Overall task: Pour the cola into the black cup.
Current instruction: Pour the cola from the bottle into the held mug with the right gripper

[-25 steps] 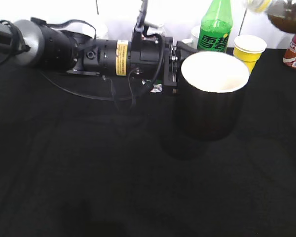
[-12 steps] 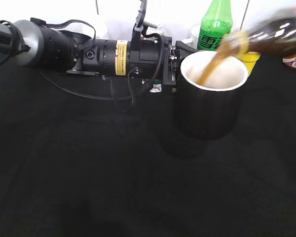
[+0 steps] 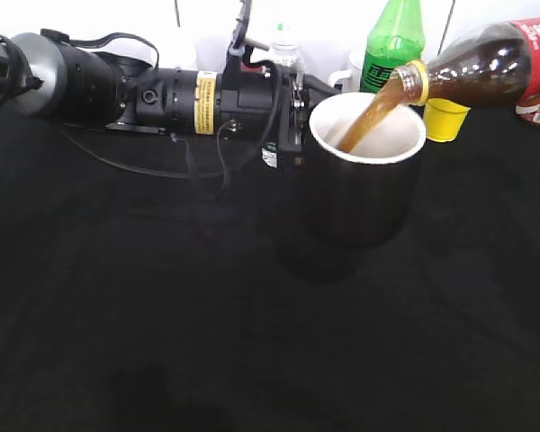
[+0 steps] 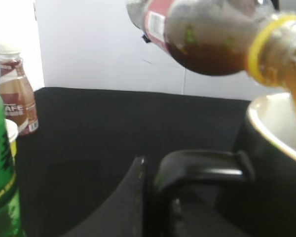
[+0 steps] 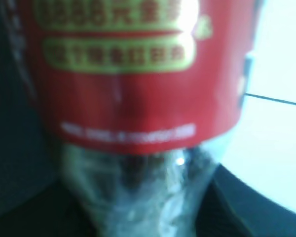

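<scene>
Pour in progress: cola [image 3: 486, 63] tipped over the black cup [image 3: 364, 184], stream entering.

My left gripper [image 3: 292, 112] is clamped on the cup's handle [image 4: 202, 165], holding the cup raised above the black table [image 3: 162, 315]. My right fingers show as dark shapes on both sides of the bottle, below the red label; I cannot tell their grip, though the bottle fills that wrist view. Brown liquid runs from the yellow-ringed neck onto the white inner wall. Much cola remains in the bottle; fill level hidden, so I judge pouring unfinished.

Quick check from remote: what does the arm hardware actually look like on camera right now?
The left arm is black cylindrical segments with a silver-grey joint cap, a yellow label band and loose black cables. Left gripper is black, with a small white sticker. Of the right arm, only the dark fingers are visible.
</scene>
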You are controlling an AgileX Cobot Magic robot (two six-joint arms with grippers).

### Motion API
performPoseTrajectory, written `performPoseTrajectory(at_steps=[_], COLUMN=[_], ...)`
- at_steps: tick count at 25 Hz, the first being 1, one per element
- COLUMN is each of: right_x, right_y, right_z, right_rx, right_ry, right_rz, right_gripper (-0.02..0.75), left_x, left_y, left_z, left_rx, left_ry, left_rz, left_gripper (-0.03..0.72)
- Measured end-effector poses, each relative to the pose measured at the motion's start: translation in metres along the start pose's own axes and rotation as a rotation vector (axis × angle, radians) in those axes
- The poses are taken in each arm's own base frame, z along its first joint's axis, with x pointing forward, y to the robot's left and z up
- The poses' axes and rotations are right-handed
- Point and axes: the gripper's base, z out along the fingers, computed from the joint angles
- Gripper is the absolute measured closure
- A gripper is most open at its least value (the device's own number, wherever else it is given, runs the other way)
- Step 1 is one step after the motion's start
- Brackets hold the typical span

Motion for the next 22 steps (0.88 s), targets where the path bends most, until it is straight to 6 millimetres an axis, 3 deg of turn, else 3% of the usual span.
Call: performPoseTrajectory(at_steps=[13,20,22], right_x=[-0.0001,-0.0024,-0.0016], right_y=[-0.0008,-0.0023,-0.0054], right_z=[-0.0001,-0.0001,-0.0003], right_rx=[0.003,0.016,0.038], right_ry=[-0.001,-0.029,-0.029], right_rz=[0.036,0.228,0.474], right_gripper=[0.368,0.368,0.368], left_x=[0.0025,0.0048,0.0048], left_y=[-0.0001,0.0004,0.0004], left_z=[0.0003,0.0006,0.0006], left_rx=[0.006,0.005,0.005], left_ry=[0.01,0.016,0.016], left_rz=[-0.007,-0.01,-0.01], left_gripper=[0.647,0.647,0.647])
